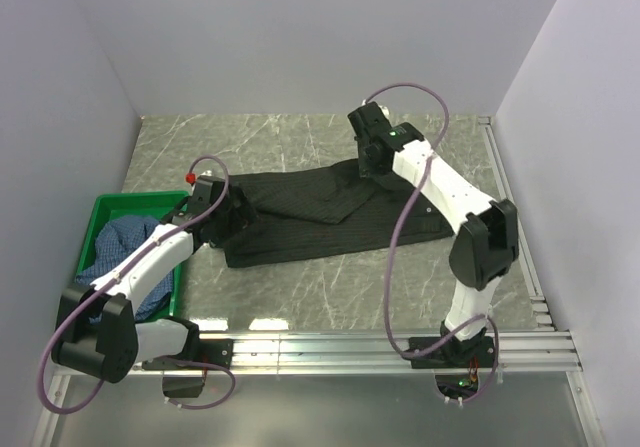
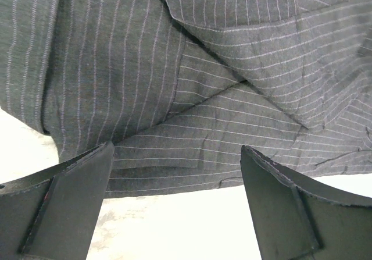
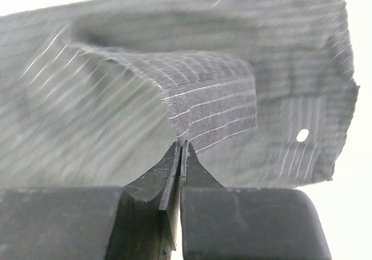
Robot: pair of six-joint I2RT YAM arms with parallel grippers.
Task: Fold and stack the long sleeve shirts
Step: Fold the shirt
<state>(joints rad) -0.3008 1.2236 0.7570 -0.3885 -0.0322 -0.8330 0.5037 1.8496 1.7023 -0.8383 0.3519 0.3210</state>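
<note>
The black pinstriped shirt (image 1: 330,217) lies across the middle of the table (image 1: 300,137), its long side running left to right. It is partly folded, with one flap laid at a slant over the layer beneath.

The right tool (image 3: 181,152) is clenched on this shirt. In the right wrist view its two fingers are pressed together, with a ridge of pinstriped cloth pinched between the tips. The cloth rises from the pinch in a small hump. From above, this tool sits a little right of the shirt's middle, near its upper edge, and the white arm reaches in from the right side of the table.

The left tool (image 2: 177,155) is released, its fingers spread wide at the shirt's left end. In the left wrist view the two dark fingers flank the shirt's near edge, and pale bare table shows between them below the cloth. Overlapping layers and creases fill the space above them. The fingertips may be just touching the fabric, but neither view settles this.

The blue checked shirt (image 1: 120,247) lies crumpled inside the green crate (image 1: 135,199), partly hidden by the left arm that passes over it. The crate stands at the left side of the table, near the black shirt's left end.
</note>
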